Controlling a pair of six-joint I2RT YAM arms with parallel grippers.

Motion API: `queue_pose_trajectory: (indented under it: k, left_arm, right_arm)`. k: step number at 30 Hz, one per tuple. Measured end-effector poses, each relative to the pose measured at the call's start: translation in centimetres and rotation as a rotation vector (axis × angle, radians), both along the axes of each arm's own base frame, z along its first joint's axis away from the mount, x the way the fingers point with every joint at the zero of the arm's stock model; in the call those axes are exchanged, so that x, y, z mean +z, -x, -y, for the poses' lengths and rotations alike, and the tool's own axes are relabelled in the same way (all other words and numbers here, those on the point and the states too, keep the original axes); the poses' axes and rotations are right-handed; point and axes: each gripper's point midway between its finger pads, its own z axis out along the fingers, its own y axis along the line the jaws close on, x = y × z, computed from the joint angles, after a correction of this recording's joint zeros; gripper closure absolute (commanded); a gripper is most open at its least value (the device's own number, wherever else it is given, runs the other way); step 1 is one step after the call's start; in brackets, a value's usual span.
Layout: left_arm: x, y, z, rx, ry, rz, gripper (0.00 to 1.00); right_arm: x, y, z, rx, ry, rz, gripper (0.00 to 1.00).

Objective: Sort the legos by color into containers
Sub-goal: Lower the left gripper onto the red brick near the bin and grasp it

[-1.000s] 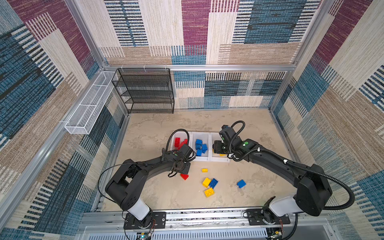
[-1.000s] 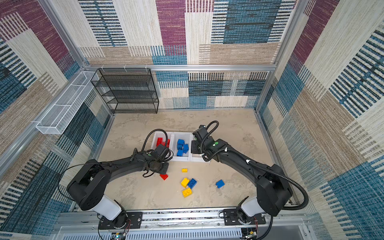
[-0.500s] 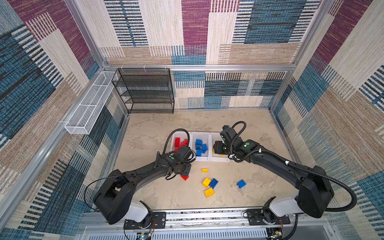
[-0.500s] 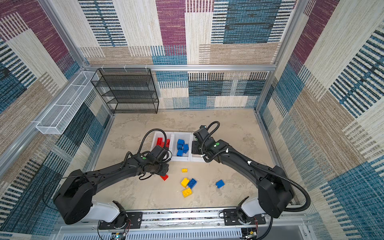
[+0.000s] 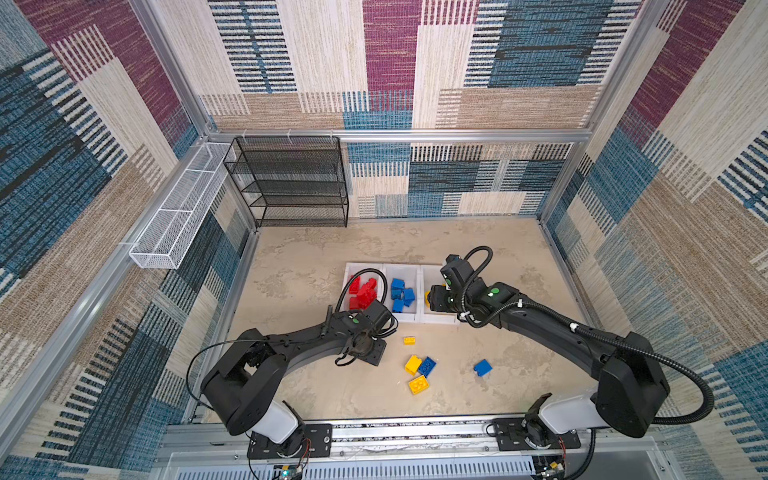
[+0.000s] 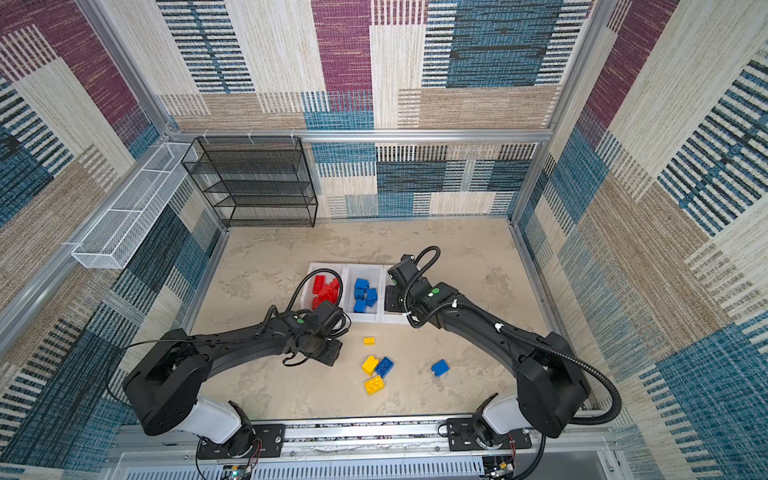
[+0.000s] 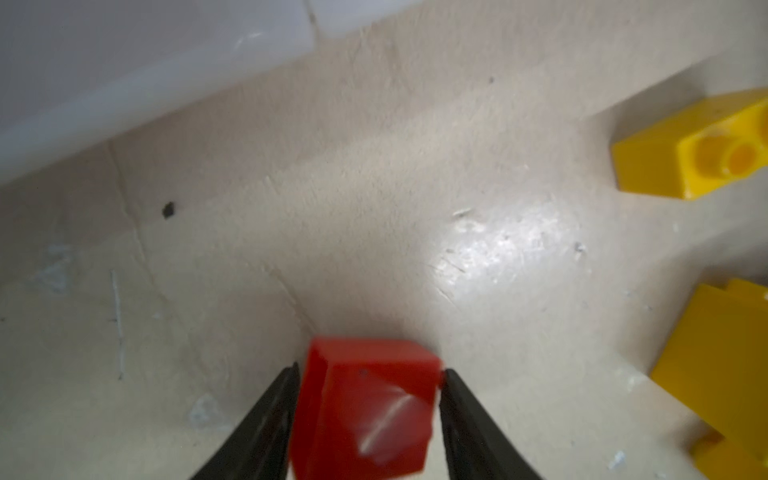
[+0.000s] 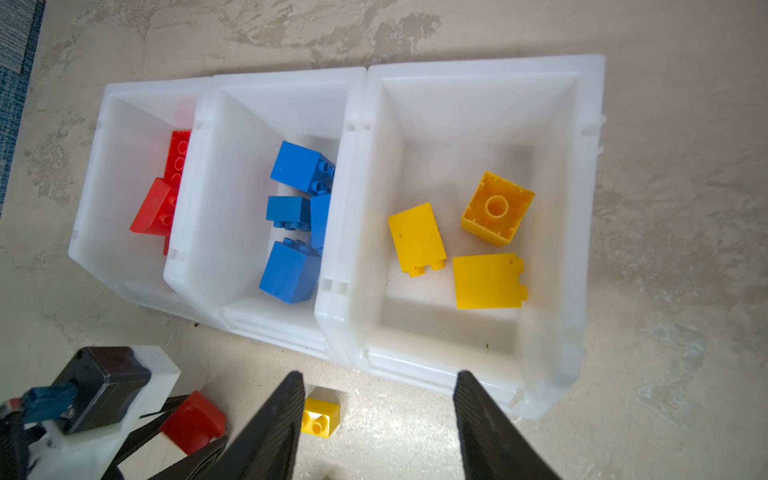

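Three joined white containers (image 5: pixel 405 268) (image 8: pixel 482 66) hold sorted legos: red on the left (image 5: pixel 362 289), blue in the middle (image 5: pixel 401 293), yellow on the right (image 8: pixel 490 232). My left gripper (image 7: pixel 370 374) is low over the floor in front of the red bin, open, with a red lego (image 7: pixel 365 411) (image 8: pixel 193 419) between its fingers. My right gripper (image 8: pixel 378 382) hangs open and empty by the yellow bin's front wall. Loose on the floor lie a small yellow lego (image 5: pixel 409 340) (image 8: pixel 321 417), two larger yellow ones (image 5: pixel 412 364) (image 5: pixel 418 384) and two blue ones (image 5: pixel 427 366) (image 5: pixel 482 368).
A black mesh rack (image 5: pixel 291 183) stands at the back left against the wall. A long white wire basket (image 5: pixel 178 216) hangs on the left wall rail. Patterned walls close in three sides, and a metal rail (image 5: pixel 374 432) carrying both arm bases runs along the front.
My left gripper has opened from shut and moved a little toward the front over the red lego, which now sits between its fingers. The right arm has hardly moved.
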Motion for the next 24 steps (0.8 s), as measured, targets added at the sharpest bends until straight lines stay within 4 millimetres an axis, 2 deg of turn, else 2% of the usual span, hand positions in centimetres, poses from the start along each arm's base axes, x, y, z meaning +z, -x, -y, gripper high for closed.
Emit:
queue_pose_trajectory:
  k: [3, 10, 16, 18, 20, 22, 24]
  left_arm:
    - [-0.2, -0.3, -0.1, 0.000, -0.019, 0.006, 0.49]
    - [-0.2, -0.5, -0.1, -0.001, -0.026, 0.010, 0.69]
    - [0.2, -0.7, 0.2, -0.003, -0.010, 0.020, 0.71]
    - [1.2, -1.0, 0.5, -0.002, 0.005, 0.036, 0.71]
    - [3.3, -2.1, 1.2, -0.004, 0.040, 0.083, 0.71]
    - [5.8, -3.7, 1.8, -0.004, 0.080, 0.148, 0.70]
    - [8.3, -6.0, 1.5, 0.028, 0.111, 0.213, 0.69]
  right_arm:
    - [-0.2, 0.2, 0.1, -0.002, -0.001, -0.005, 0.39]
    - [-0.3, 0.3, 0.2, -0.004, -0.002, -0.008, 0.40]
    - [-0.2, 0.4, 0.2, -0.004, -0.004, -0.006, 0.40]
    - [-0.1, 0.4, 0.2, -0.004, -0.006, -0.002, 0.40]
    - [0.2, 0.4, 0.3, -0.005, -0.011, 0.003, 0.40]
    - [0.5, 0.4, 0.3, -0.007, -0.017, 0.009, 0.40]
    - [0.7, 0.4, 0.3, -0.008, -0.020, 0.014, 0.40]
